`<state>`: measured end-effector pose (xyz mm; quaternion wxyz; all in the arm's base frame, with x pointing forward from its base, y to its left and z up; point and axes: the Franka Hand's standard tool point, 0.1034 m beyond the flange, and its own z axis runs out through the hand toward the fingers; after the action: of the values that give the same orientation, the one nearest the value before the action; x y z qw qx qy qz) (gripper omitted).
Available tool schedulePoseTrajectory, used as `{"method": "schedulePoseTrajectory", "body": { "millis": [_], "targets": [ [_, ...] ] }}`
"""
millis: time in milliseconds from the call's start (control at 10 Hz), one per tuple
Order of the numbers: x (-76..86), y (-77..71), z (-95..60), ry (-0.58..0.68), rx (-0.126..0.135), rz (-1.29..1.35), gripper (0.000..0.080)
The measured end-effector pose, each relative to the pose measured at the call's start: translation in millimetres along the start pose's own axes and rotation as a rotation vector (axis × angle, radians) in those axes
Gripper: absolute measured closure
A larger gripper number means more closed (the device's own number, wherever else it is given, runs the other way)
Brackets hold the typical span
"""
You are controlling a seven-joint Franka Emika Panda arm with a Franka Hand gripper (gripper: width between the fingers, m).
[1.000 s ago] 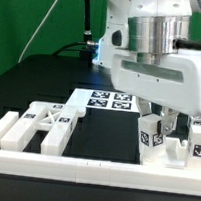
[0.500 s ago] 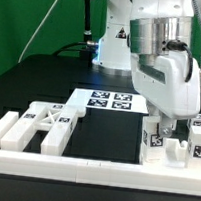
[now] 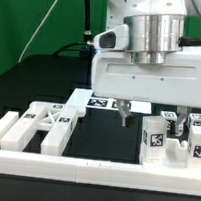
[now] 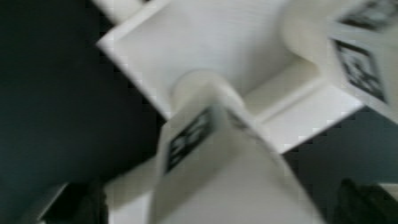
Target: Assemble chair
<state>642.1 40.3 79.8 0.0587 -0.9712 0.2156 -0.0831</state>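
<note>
- Wide-open pincer (image 3: 152,116) is hanging empty over white blocky tagged plastic legs (image 3: 155,136) at the exterior view's right.
- Only the exterior view is showing the white cross-braced plastic piece (image 3: 44,123); the wrist view is showing the legs (image 4: 214,135) blurred.

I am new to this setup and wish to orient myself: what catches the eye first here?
The large pincer dominates the centre, hanging open above the black table. At the exterior view's left lies the cross-braced piece; at its right stand tagged white legs.
</note>
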Motion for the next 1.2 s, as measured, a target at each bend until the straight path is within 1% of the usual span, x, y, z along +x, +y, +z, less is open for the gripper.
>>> {"method": "schedulePoseTrajectory", "body": {
  "millis": [300, 400, 500, 600, 700, 800, 1000, 1100, 1200],
  "targets": [
    [-0.3, 0.4, 0.7, -0.001, -0.002, -0.122, 0.0151],
    [-0.5, 0.3, 1.0, -0.001, -0.001, -0.087, 0.0151],
    [-0.5, 0.5, 1.1, -0.002, -0.001, -0.089, 0.0298],
    [-0.7, 0.4, 1.2, -0.002, 0.0, -0.067, 0.0298],
    [-0.8, 0.1, 1.3, -0.002, 0.0, 0.012, 0.0442],
    [-0.7, 0.2, 1.2, -0.002, 0.0, 0.086, 0.0511],
    [-0.5, -1.2, 1.5, -0.003, 0.0, 0.242, 0.0511],
    [1.2, -3.8, 1.4, -0.002, -0.001, 0.405, 0.0511],
    [1.0, -4.2, 2.0, -0.008, -0.007, 0.565, 0.0511]
  ]
}}
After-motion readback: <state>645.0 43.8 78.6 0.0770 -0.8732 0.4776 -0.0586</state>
